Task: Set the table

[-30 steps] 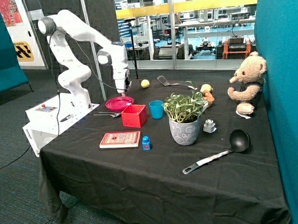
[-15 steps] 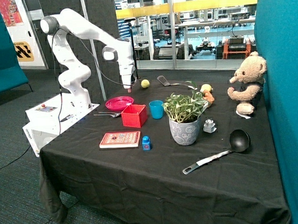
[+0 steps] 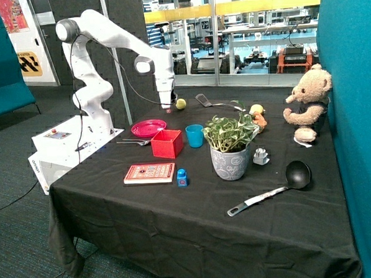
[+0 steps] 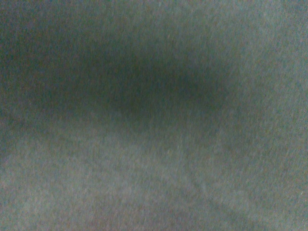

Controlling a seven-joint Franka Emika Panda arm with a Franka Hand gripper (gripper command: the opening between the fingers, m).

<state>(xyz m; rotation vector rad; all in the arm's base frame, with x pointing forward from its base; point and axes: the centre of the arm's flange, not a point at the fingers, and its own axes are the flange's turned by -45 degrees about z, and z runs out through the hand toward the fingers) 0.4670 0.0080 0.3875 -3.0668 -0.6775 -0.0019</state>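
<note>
Most things are lying unsorted below the tool (image 3: pixel 167 107) on the counter (image 3: pixel 177 226); its grip I cannot tell.

This is a robotics lab inside an open office or research building. A white Franka arm (image 3: pixel 115 52) stands on a white base box (image 3: pixel 64 145) at the left of the frame, beside a table (image 3: pixel 195 213) draped in black cloth. Teal partition panels (image 3: pixel 355 117) close off the right edge and upper left corner. Across the top, glass walls (image 3: pixel 230 37) look into a workspace with desks, equipment and a yellow beam (image 3: pixel 241 6). Grey carpet (image 3: pixel 19 235) covers the floor, and a poster (image 3: pixel 11 14) hangs at upper left.
</note>
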